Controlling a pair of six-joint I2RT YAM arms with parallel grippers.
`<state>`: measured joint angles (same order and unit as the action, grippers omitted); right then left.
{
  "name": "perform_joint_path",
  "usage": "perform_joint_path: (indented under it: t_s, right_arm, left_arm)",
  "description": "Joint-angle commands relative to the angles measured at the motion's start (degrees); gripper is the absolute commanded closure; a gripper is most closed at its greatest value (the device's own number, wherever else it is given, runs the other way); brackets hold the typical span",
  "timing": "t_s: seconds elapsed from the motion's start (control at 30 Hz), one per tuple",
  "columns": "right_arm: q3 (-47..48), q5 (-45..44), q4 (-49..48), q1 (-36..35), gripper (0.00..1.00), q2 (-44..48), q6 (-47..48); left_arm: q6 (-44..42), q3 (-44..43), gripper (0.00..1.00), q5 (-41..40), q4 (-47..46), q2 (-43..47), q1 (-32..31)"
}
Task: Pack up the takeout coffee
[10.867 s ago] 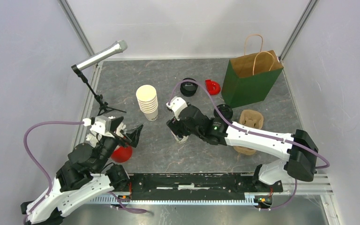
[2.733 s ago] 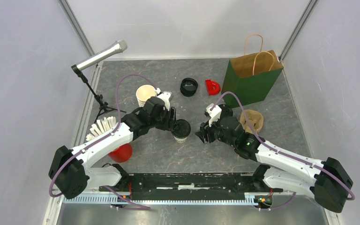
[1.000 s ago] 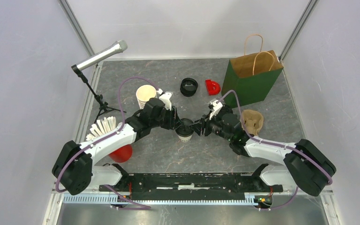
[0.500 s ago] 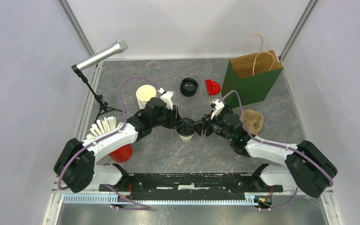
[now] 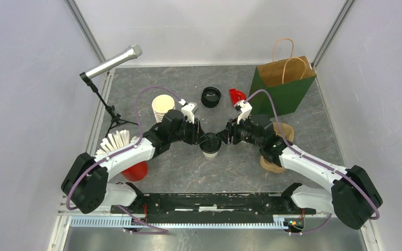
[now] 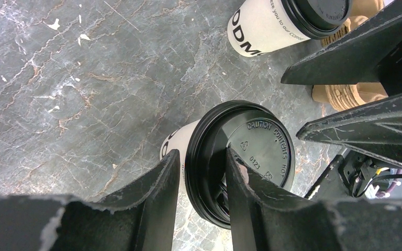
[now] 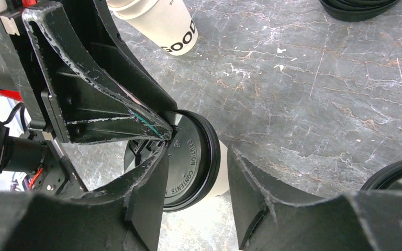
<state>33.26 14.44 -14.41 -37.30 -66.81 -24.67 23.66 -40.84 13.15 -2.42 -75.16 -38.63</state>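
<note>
One takeout coffee (image 5: pixel 210 149), a cream cup with a black lid (image 6: pixel 254 149) (image 7: pixel 193 157), stands mid-table between both grippers. My left gripper (image 5: pixel 203 138) (image 6: pixel 201 154) is shut on the left edge of its lid rim, one finger on the lid top and one outside against the cup wall. From the right, my right gripper (image 5: pixel 221 138) (image 7: pixel 198 151) straddles the opposite rim, open, with a clear gap beside the cup. The second takeout coffee (image 6: pixel 264 29) stands beside the brown cardboard carrier (image 6: pixel 345 94); the right arm hides it in the top view.
A green-and-brown paper bag (image 5: pixel 282 89) stands at the back right. The carrier (image 5: pixel 273 164) lies under the right arm. A stack of lidless cups (image 5: pixel 162 106), spare black lids (image 5: pixel 211 97), a red cup (image 5: pixel 135 171) of white sticks and a microphone stand (image 5: pixel 110 63) surround the spot.
My right gripper's jaws have narrowed around the lid's right edge and its wrist has risen a little. The left gripper has come down and across to the lid and closed; the cup has barely moved.
</note>
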Motion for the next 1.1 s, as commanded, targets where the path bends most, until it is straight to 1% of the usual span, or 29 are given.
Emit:
perform_joint_path:
  t_s: [0.0, 0.07, 0.27, 0.43, 0.57, 0.73, 1.07]
  right_arm:
    - [3.0, 2.2, 2.5, 0.8, 0.53, 0.2, 2.7]
    - [3.1, 3.3, 2.2, 1.0, 0.57, -0.4, 2.8]
    - [2.7, 4.1, 1.0, 1.0, 0.61, -3.5, 3.5]
    - [1.1, 2.6, -0.3, 1.5, 0.64, -5.6, 3.8]
    - [-3.9, 1.0, -2.7, 2.0, 0.65, -5.7, 2.8]
    - [-12.5, 1.0, -8.5, 2.0, 0.67, -5.6, 0.1]
    - [-19.6, -0.1, -12.1, 1.9, 0.68, -8.9, -1.0]
  left_arm:
    - [-4.1, 2.4, 0.56, 1.7, 5.7, -2.3, -0.3]
    - [-4.2, 2.1, 0.56, 1.9, 5.7, -2.9, -0.3]
    - [-4.2, 1.7, 0.56, 2.3, 5.7, -4.0, -0.3]
    - [-4.1, 2.0, 0.56, 1.9, 5.8, -3.9, -0.3]
    - [-3.7, 2.2, 0.56, 0.3, 6.5, -4.1, -0.3]
    - [-3.7, 2.2, 0.56, -0.6, 7.6, -6.0, -0.3]
    - [-2.1, 3.8, 0.56, -2.9, 7.4, -6.8, -0.3]
